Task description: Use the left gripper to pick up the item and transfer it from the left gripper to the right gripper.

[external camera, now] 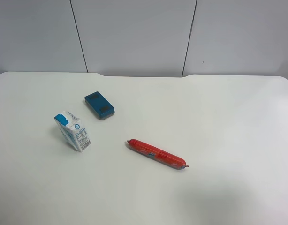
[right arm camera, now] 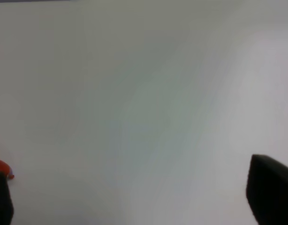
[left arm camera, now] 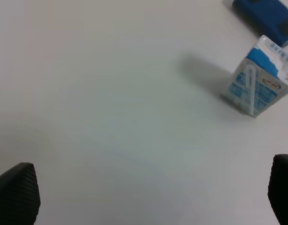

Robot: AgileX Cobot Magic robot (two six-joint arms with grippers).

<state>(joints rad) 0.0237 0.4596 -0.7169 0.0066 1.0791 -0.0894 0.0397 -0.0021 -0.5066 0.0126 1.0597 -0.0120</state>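
Note:
The small white milk carton (external camera: pixel 72 131) with a blue top and a barcode stands upright on the white table at the exterior high view's left. It also shows in the left wrist view (left arm camera: pixel 257 79), with a straw on its side. My left gripper (left arm camera: pixel 148 197) is open and empty; its two black fingertips (left arm camera: pixel 17 192) show at the frame's corners, well apart from the carton. My right gripper (right arm camera: pixel 134 197) is open and empty over bare table; both fingertips show at the frame's edge. Neither arm shows in the exterior high view.
A flat blue rectangular block (external camera: pixel 99 104) lies just behind the carton, also in the left wrist view (left arm camera: pixel 266 16). A long red sausage (external camera: pixel 157 153) lies near the table's middle; its tip shows in the right wrist view (right arm camera: pixel 2 167). A grey panelled wall stands behind the table.

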